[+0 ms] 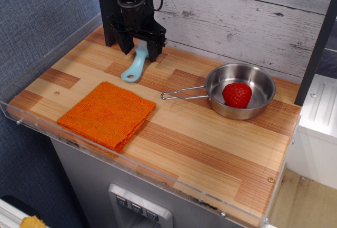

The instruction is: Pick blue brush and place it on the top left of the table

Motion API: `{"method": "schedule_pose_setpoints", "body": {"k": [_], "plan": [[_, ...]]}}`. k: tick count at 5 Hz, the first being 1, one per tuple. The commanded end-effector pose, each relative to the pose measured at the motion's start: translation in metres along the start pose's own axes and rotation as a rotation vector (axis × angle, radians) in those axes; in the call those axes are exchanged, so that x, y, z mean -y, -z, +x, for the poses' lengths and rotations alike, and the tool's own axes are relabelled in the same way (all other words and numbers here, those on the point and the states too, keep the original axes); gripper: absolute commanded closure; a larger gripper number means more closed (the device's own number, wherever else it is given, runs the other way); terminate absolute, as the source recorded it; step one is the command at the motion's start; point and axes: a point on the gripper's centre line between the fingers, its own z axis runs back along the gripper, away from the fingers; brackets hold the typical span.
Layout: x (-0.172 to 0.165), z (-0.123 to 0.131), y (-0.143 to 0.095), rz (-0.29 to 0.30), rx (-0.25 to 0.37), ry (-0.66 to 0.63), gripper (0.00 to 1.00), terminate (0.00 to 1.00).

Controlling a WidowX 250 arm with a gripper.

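At the counter's [210, 149] far-left corner, the hand [140, 50] gripped the blue brush [135, 66], lowered but unreleased.

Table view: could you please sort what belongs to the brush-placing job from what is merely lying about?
Belongs to the job:
blue brush
claw
table

Just lying about:
orange cloth
steel pan
strawberry, in the pan
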Motion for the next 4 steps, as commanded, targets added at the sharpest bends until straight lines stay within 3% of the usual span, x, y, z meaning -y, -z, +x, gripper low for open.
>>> {"method": "schedule_pose_setpoints", "body": {"k": [1, 2, 3, 4], "plan": [[0.004, 0.005, -0.062, 0.046, 0.14, -0.009, 0.0, 0.0], [0.026, -0.003, -0.116, -0.015, 0.201, -0.013, 0.0, 0.0], [0.055, -0.01, -0.164, -0.039, 0.255, 0.021, 0.0, 0.0], [0.1, -0.027, -0.154, -0.12, 0.192, 0.04, 0.0, 0.0]]}}
